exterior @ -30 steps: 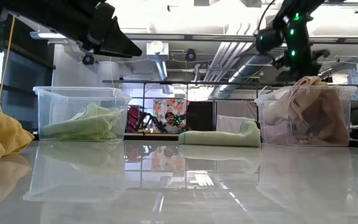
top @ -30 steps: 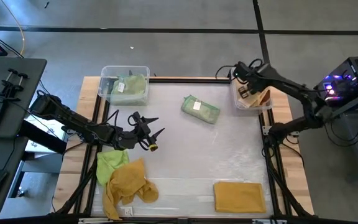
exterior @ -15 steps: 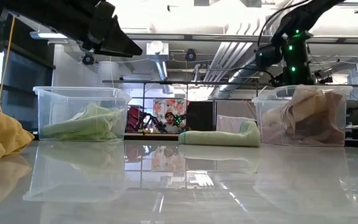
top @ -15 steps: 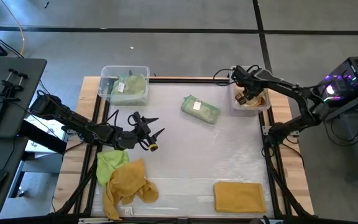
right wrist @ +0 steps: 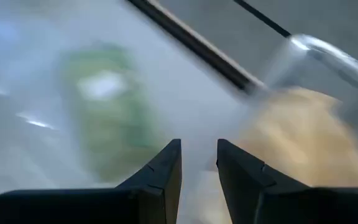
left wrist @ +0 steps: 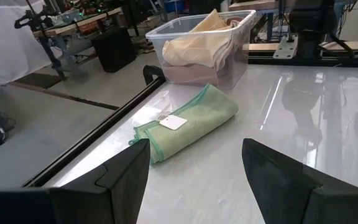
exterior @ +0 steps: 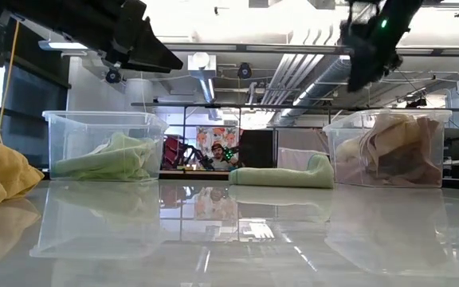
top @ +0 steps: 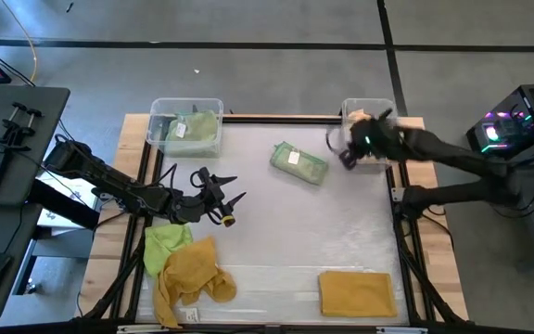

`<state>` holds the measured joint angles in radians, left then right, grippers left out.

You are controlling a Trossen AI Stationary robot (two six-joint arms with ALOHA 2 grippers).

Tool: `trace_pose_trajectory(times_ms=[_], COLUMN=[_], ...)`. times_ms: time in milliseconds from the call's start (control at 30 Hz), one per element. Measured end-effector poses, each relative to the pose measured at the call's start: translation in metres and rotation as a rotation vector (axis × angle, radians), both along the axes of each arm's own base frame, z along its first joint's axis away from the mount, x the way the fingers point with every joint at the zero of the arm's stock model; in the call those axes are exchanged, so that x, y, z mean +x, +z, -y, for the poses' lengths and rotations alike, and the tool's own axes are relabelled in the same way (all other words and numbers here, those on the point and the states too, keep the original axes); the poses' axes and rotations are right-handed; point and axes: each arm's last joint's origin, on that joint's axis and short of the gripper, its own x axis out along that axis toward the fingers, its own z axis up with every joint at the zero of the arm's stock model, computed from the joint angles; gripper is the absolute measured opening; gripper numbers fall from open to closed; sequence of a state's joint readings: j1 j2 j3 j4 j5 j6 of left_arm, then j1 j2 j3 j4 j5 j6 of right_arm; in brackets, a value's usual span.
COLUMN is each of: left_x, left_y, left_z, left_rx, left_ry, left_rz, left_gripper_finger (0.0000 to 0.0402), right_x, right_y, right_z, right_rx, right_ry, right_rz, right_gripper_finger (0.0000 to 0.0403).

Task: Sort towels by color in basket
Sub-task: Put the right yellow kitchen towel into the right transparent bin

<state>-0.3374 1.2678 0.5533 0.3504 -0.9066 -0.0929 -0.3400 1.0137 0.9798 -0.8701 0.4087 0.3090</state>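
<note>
A folded pale green towel (top: 298, 164) (left wrist: 188, 121) with a white tag lies flat mid-table. A lime towel (top: 167, 243) and a crumpled mustard towel (top: 193, 274) lie together near the left near corner. A folded mustard towel (top: 355, 292) lies by the near edge. My left gripper (top: 228, 206) (left wrist: 194, 149) hovers open, left of the green towel. My right gripper (top: 349, 153) (right wrist: 199, 149) is raised between the green towel and the right bin (top: 369, 107), its fingers a narrow gap apart and holding nothing.
The left clear bin (top: 185, 128) (exterior: 106, 147) at the far left corner holds green towels. The right bin (exterior: 389, 147) (left wrist: 197, 43) at the far right corner holds tan and pink-brown cloths. Bare table lies between the green towel and the near edge.
My right gripper dipped into the right bin, then rose out of it and swung toward the table's left, toward the green towel. The tan cloth pile in that bin now sits lower than a second ago. My left arm kept still.
</note>
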Motion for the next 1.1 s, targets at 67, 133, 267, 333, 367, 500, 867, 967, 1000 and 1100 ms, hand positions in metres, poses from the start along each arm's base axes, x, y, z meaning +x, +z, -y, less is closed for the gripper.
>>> trace_pose_trajectory(times_ms=[67, 133, 267, 333, 367, 500, 867, 967, 1000, 1100], left_x=[0.000, 0.000, 0.001, 0.002, 0.002, 0.003, 0.004, 0.004, 0.004, 0.005], left_y=[0.000, 0.000, 0.002, 0.004, 0.005, 0.010, 0.012, 0.012, 0.012, 0.011], left_z=[0.000, 0.000, 0.000, -0.001, -0.001, 0.000, -0.001, -0.001, -0.001, 0.000], left_rx=[0.000, 0.000, -0.003, 0.010, 0.015, 0.032, 0.053, 0.048, 0.045, 0.041], left_ry=[0.000, 0.000, -0.001, -0.002, -0.004, -0.019, -0.027, -0.029, -0.038, -0.053], left_rz=[0.000, 0.001, 0.019, 0.029, 0.038, 0.064, 0.069, 0.071, 0.069, 0.065], left_gripper_finger=[0.0241, 0.0241, 0.0241, 0.0241, 0.0241, 0.0241, 0.0241, 0.0241, 0.0241, 0.0241], right_x=[0.003, 0.007, 0.016, 0.019, 0.020, 0.022, 0.044, 0.048, 0.048, 0.045], right_y=[-0.003, -0.012, -0.043, -0.060, -0.068, -0.102, -0.151, -0.153, -0.152, -0.152], right_z=[-0.023, -0.048, -0.103, -0.130, -0.142, -0.180, -0.218, -0.232, -0.238, -0.257], right_rx=[0.009, 0.034, 0.143, 0.181, 0.206, 0.359, 0.725, 0.781, 0.784, 0.749], right_ry=[0.085, 0.197, 0.526, 0.656, 0.711, 0.811, 0.781, 0.828, 0.846, 0.969], right_rz=[0.102, 0.186, 0.227, 0.229, 0.229, 0.191, -0.080, -0.131, -0.139, -0.176], right_gripper_finger=[0.0096, 0.0096, 0.0092, 0.0087, 0.0085, 0.0083, 0.0143, 0.0183, 0.0196, 0.0219])
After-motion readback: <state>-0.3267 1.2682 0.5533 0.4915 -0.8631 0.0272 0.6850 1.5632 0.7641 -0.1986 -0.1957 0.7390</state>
